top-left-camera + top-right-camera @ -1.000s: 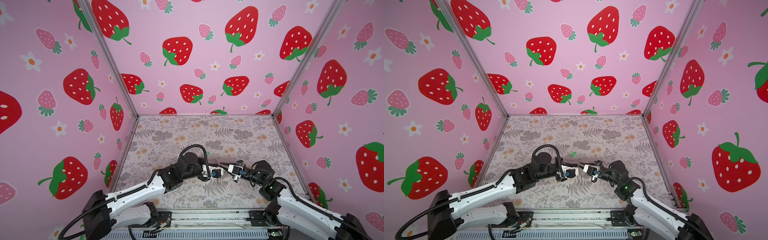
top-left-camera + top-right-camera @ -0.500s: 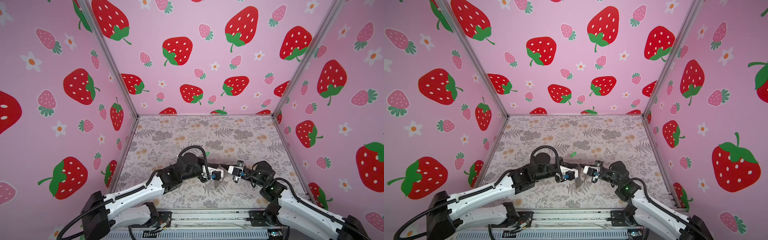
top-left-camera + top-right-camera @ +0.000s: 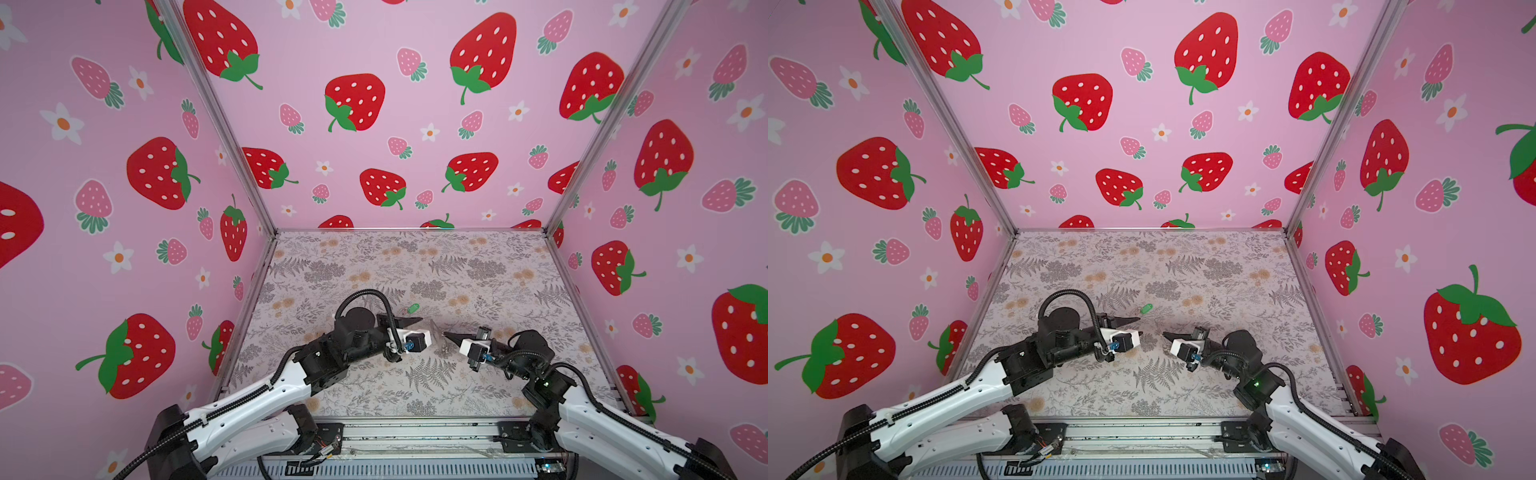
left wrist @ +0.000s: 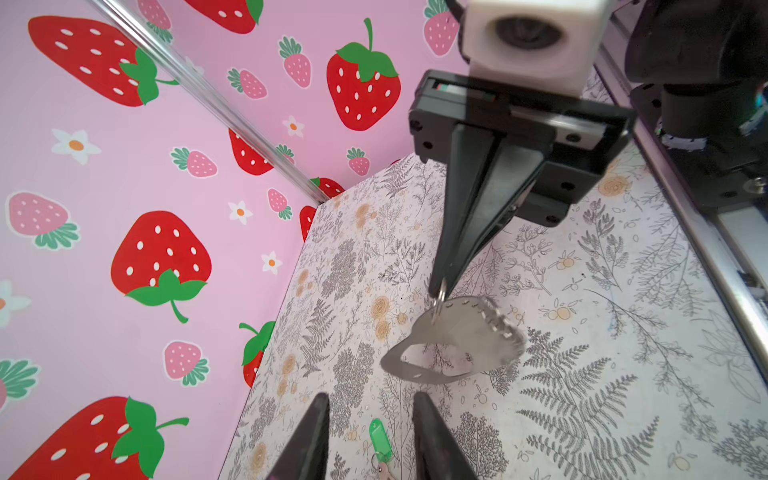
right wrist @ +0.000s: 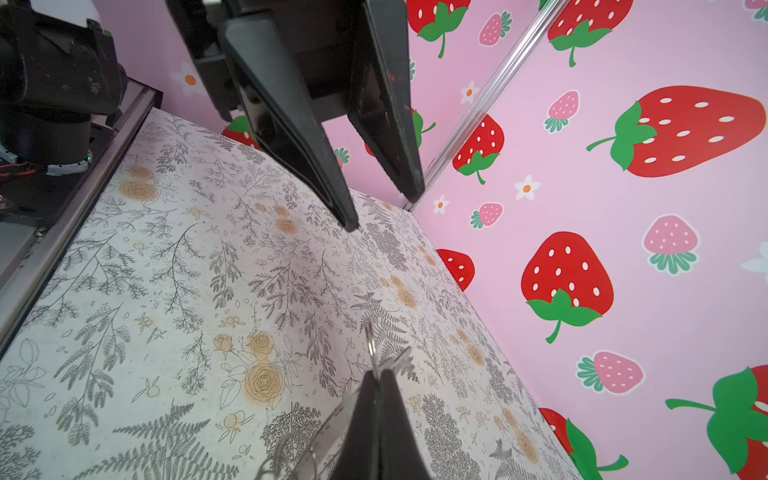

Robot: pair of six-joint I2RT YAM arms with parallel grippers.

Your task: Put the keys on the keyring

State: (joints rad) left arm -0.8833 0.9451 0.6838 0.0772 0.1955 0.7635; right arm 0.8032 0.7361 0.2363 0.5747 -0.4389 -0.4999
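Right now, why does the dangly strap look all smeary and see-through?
Left wrist view: the grey strap loop with metal rings, hanging from the shut black fingers of the right gripper, is motion-blurred, while the green oval plastic tag looks sharp; right wrist view: the strap smears half see-through.

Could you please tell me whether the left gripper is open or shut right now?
Open: the left gripper shows two black fingers standing apart, with pink wall visible between them and nothing held.
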